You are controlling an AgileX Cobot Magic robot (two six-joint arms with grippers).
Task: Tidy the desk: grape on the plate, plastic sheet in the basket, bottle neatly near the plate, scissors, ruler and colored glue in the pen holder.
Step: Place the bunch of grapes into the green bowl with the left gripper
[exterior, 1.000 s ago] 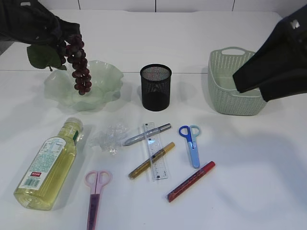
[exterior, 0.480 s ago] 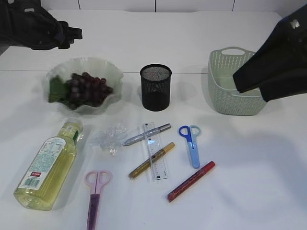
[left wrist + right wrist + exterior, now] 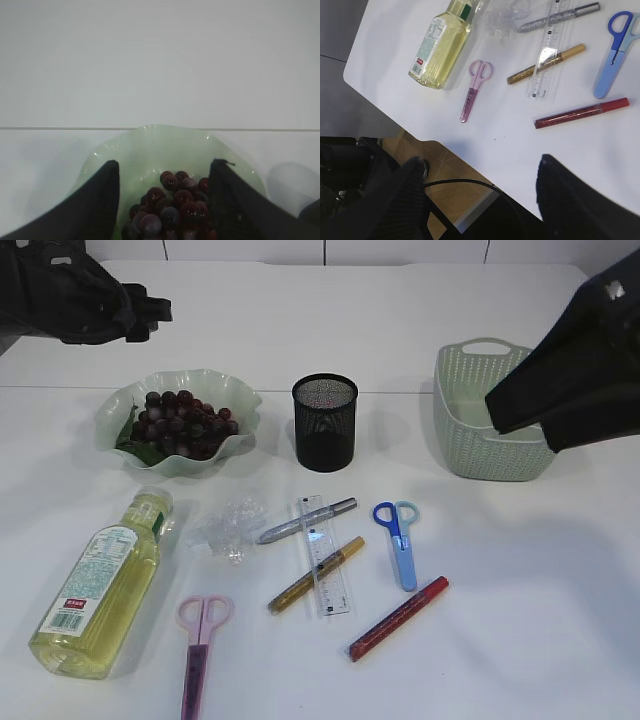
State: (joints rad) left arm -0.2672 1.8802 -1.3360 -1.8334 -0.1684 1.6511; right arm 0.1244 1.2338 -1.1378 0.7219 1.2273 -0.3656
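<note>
The grape [image 3: 178, 424] step looks done, the bunch lying in the plate [image 3: 228, 390] at upper left under the released left jaws, the right jaws wide and empty; next comes grasping the sheet [image 3: 230, 524] mid-bench.

matte black all over, with bare, hard housings along both arms. broad, flat, tapering black fingers [image 3: 100, 205], slightly textured. thin black cable looped just below the right-side fingers [image 3: 405, 200].

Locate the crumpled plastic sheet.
In the exterior view, the plastic sheet lies left of centre, between the bottle cap and the silver glue pen.
</note>
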